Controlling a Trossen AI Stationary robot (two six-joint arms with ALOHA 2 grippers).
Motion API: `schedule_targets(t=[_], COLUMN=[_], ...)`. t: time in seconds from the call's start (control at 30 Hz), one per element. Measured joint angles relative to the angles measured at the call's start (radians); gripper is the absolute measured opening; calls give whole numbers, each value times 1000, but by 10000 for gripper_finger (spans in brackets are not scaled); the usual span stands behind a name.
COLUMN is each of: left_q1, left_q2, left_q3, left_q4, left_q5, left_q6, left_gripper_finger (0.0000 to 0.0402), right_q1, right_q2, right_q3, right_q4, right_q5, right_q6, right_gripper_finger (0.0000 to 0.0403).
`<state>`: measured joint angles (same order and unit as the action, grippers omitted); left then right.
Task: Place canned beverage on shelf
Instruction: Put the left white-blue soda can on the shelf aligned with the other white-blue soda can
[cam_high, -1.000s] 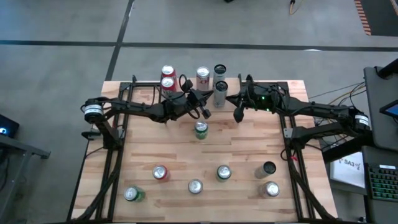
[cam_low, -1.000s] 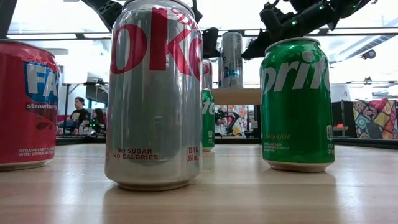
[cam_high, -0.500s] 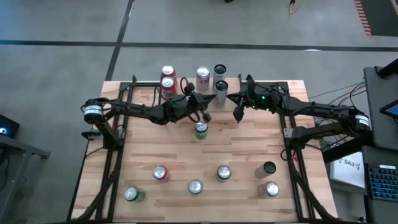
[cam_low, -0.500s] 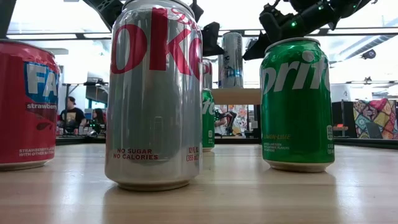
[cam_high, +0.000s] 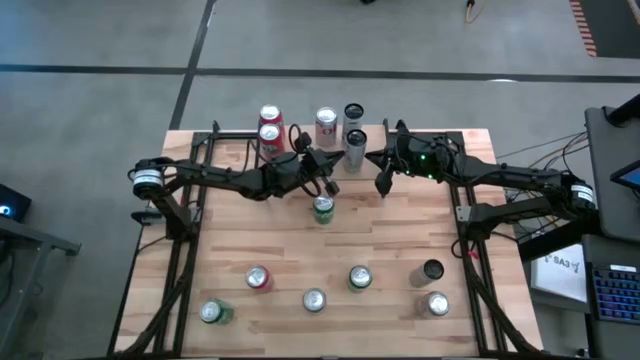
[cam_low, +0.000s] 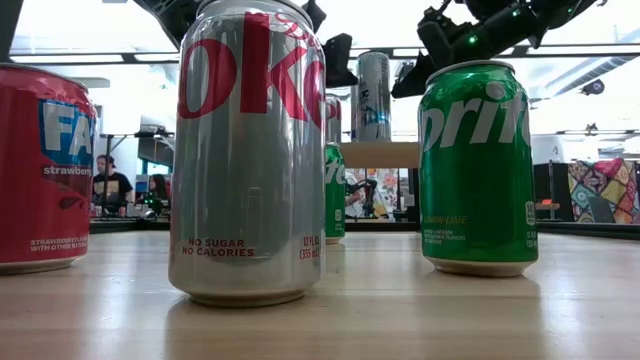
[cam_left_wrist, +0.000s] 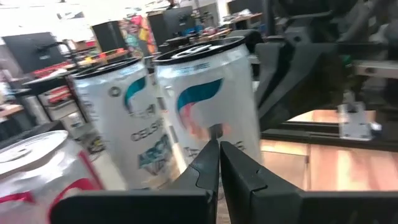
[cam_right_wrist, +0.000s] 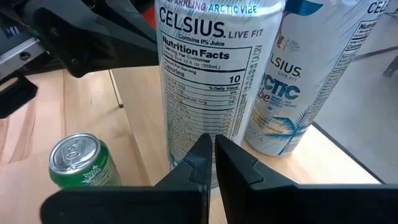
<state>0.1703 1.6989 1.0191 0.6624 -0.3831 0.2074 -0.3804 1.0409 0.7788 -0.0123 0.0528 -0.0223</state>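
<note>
Both clenched: left gripper (cam_high: 331, 183) and right gripper (cam_high: 382, 186) flank a Celsius can (cam_high: 354, 147) on the shelf (cam_low: 380, 154).

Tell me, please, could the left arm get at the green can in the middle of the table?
Probably yes: the left end effector hangs shut just beyond the green can, with nothing between them.
</note>
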Motion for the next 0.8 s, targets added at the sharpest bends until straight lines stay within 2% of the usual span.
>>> schedule_targets(t=[0.2, 0.8], left_q1=[4, 40], left_q2=[-2, 14], left_q3=[0, 0], left_q4=[-11, 26], left_q5=[-79, -74], left_q6=[49, 64], left_gripper_finger=[0, 0], right_q1=[0, 0], right_q2=[-4, -3], right_q3=[0, 0], right_q4=[3, 51], right_q5=[-8, -8], right_q6=[9, 11], right_gripper_finger=[12, 12])
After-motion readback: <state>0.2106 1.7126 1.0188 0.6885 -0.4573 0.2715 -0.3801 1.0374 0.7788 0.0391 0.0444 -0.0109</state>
